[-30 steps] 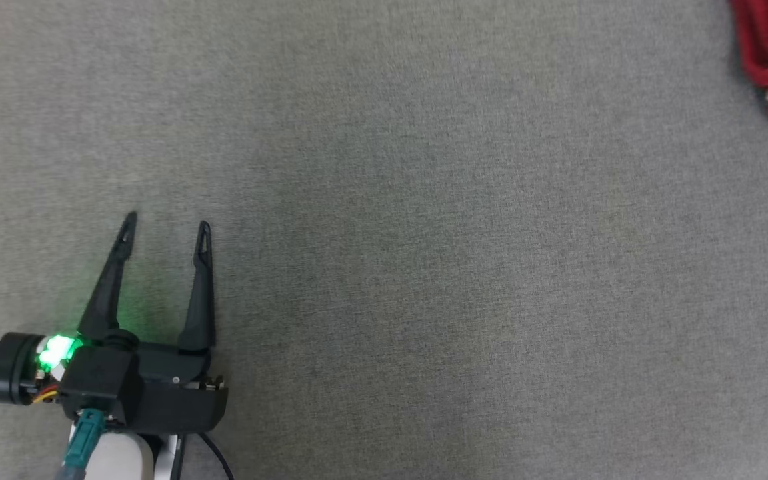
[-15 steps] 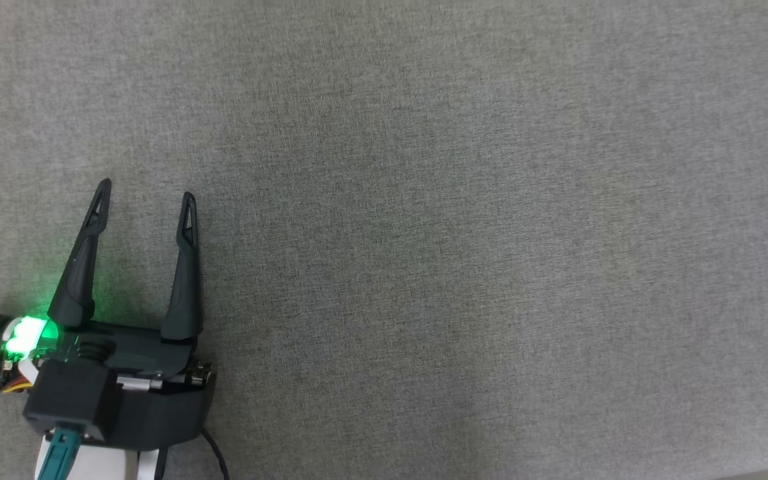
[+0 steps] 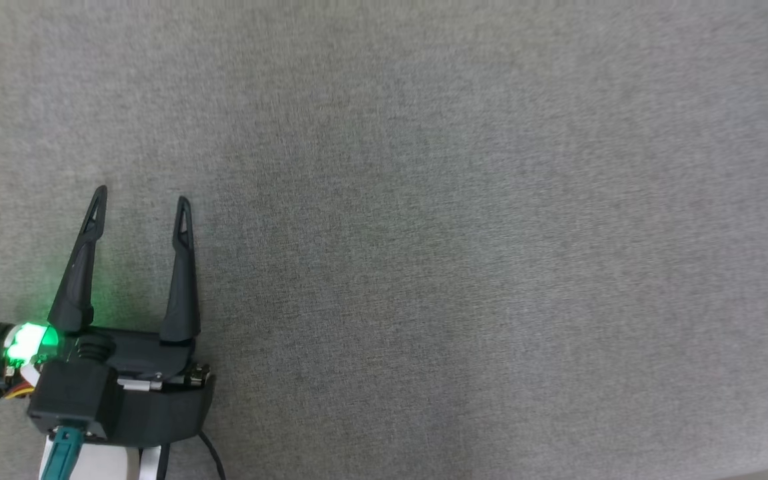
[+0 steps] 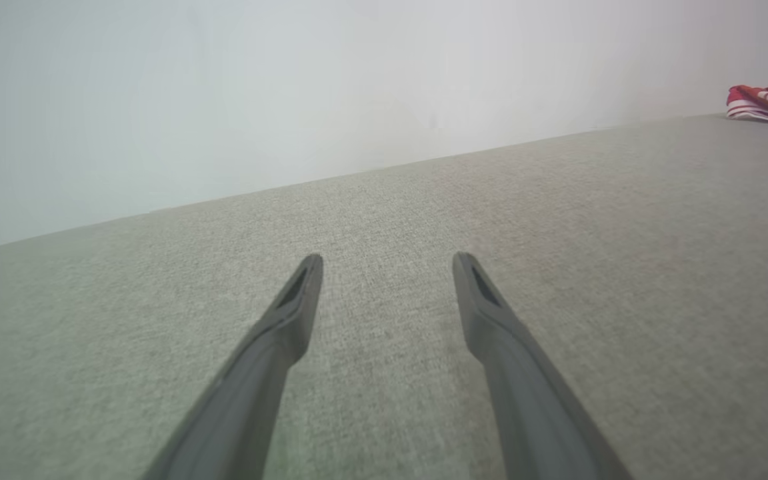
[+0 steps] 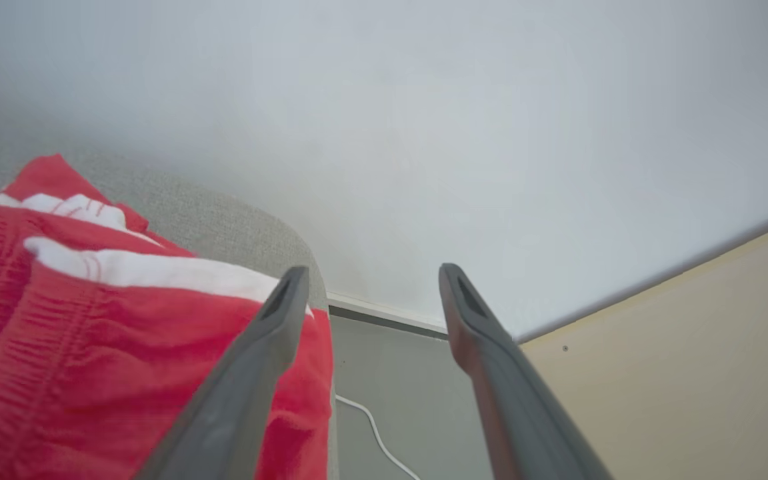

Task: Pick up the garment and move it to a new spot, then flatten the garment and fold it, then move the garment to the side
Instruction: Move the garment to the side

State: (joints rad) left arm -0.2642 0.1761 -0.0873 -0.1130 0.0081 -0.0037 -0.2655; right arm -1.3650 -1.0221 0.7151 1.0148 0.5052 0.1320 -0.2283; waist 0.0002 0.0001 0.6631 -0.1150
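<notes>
Lying bunched at the grey desk's (image 3: 424, 233) right corner, the red-and-white garment (image 5: 91, 320) could slip over the edge if the right tool (image 5: 372, 269), spread apart beside it, snags it; the left tool (image 3: 141, 195) gapes, empty.

One garment (image 5: 77, 333), one left gripper (image 3: 139, 198), one right gripper (image 5: 365, 277), several cables (image 5: 374, 427)
</notes>
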